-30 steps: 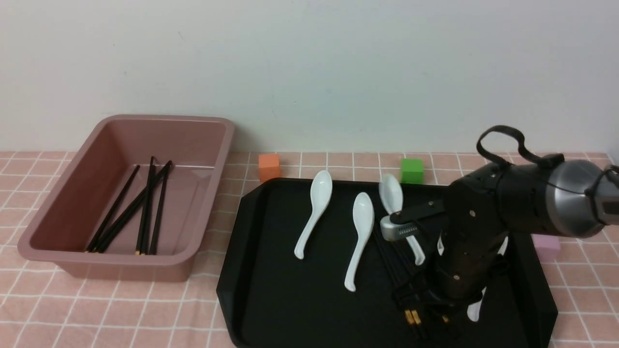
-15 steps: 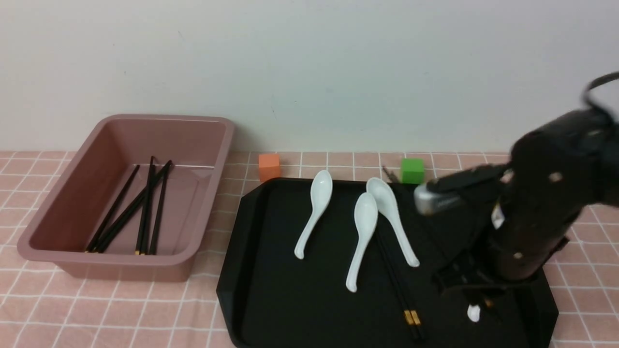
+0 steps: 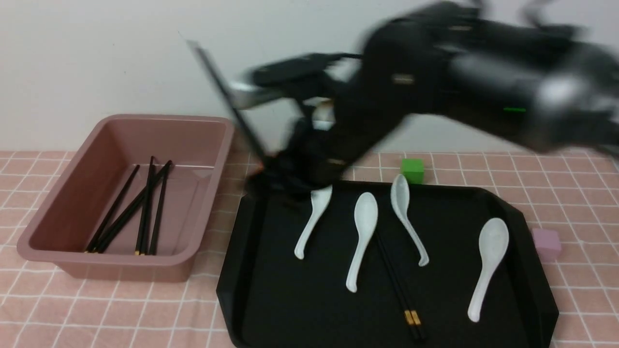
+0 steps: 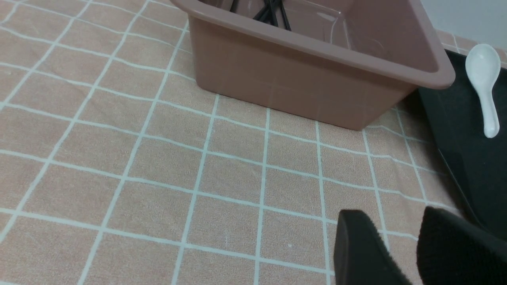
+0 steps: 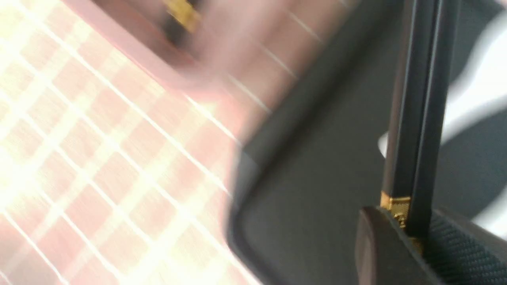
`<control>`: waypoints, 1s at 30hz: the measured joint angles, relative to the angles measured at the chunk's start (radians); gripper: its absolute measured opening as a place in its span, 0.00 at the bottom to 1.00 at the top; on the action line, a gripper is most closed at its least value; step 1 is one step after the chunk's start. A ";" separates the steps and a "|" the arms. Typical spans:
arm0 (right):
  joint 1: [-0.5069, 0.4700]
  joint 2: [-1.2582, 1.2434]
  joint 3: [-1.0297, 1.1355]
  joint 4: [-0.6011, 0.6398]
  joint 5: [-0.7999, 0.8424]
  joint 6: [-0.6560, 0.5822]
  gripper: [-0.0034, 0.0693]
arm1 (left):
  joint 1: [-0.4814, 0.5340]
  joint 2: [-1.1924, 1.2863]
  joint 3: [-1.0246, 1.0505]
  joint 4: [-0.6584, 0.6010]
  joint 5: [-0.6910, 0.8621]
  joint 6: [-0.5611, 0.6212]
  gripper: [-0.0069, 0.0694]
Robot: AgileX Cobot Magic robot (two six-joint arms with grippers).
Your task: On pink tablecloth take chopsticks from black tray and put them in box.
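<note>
On the pink tablecloth (image 3: 121,314) the box (image 3: 121,259) stands at the left with several chopsticks (image 3: 145,208) lying in it. The black tray (image 3: 251,270) lies to its right with a pair of chopsticks (image 3: 399,290) near its front. My right gripper (image 3: 273,176), blurred, is over the tray's far left corner, beside the box. It is shut on chopsticks (image 3: 222,92) that slant up and left; the right wrist view shows them (image 5: 416,99) clamped at the gold band in the gripper (image 5: 410,225). My left gripper (image 4: 400,237) is open and empty over the cloth, in front of the box (image 4: 301,79).
Several white soup spoons (image 3: 362,232) lie on the tray. A green cube (image 3: 412,170) sits behind the tray and a lilac cube (image 3: 546,243) at its right. The wall is close behind. The left wrist view shows the tray's edge (image 4: 467,150) and one spoon (image 4: 483,75).
My right arm has swung up from the tray's right front and left toward the box, carrying chopsticks. A spoon it hid now shows at the right, and one middle spoon has shifted.
</note>
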 joint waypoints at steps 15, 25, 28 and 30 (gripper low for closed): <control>0.043 0.682 -0.909 0.005 0.139 -0.004 0.25 | 0.000 0.000 0.000 0.000 0.000 0.000 0.40; 0.040 0.687 -0.909 0.000 0.086 0.063 0.41 | 0.000 0.000 0.000 0.000 0.000 0.000 0.40; 0.037 0.685 -0.909 -0.002 0.085 0.076 0.56 | 0.000 0.000 0.000 0.000 0.000 0.000 0.40; 0.034 0.671 -0.908 0.002 0.108 0.077 0.64 | 0.000 0.000 0.000 0.000 0.000 0.000 0.40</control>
